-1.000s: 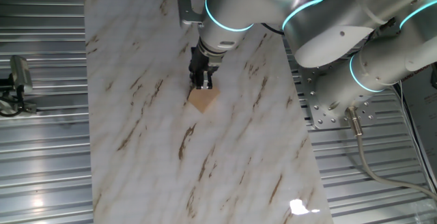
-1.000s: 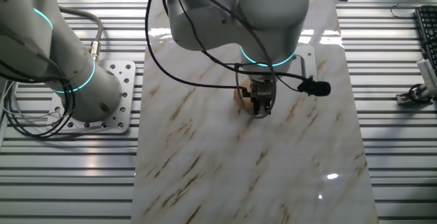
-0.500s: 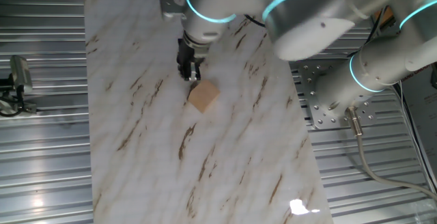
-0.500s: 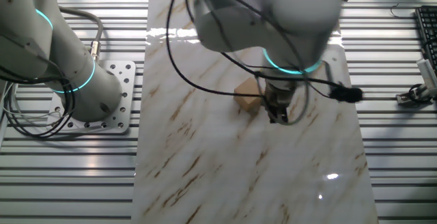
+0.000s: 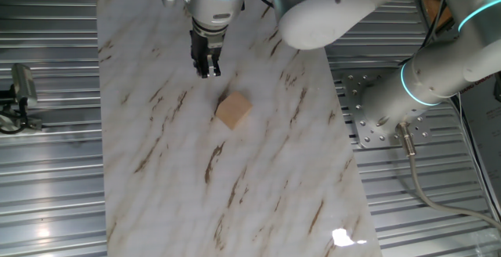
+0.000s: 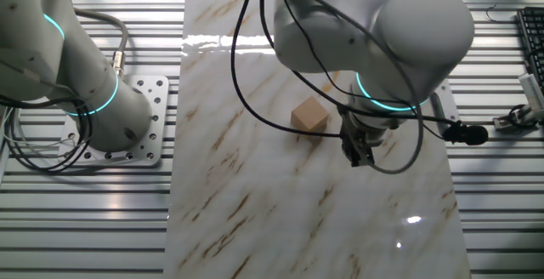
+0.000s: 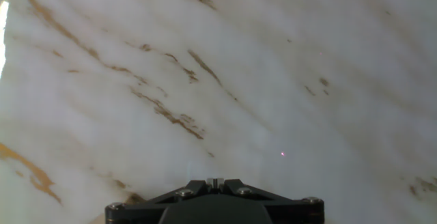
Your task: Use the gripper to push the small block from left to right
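Gripper (image 5: 207,70) fingers together – empty, apart from small block (image 5: 233,110), marble table (image 5: 274,186)

One small light tan wooden cube (image 5: 233,110) (image 6: 308,116) is counted on one white marble-patterned desk with brown veins (image 5: 258,186) (image 6: 255,219) (image 7: 273,67). One grey-white robot arm with glowing cyan rings is seen, carrying the single narrow black two-fingered tool (image 5: 207,70) (image 6: 359,156) and standing on one perforated metal base plate (image 5: 372,120) (image 6: 149,122). Several black cables are seen looping over the desk.
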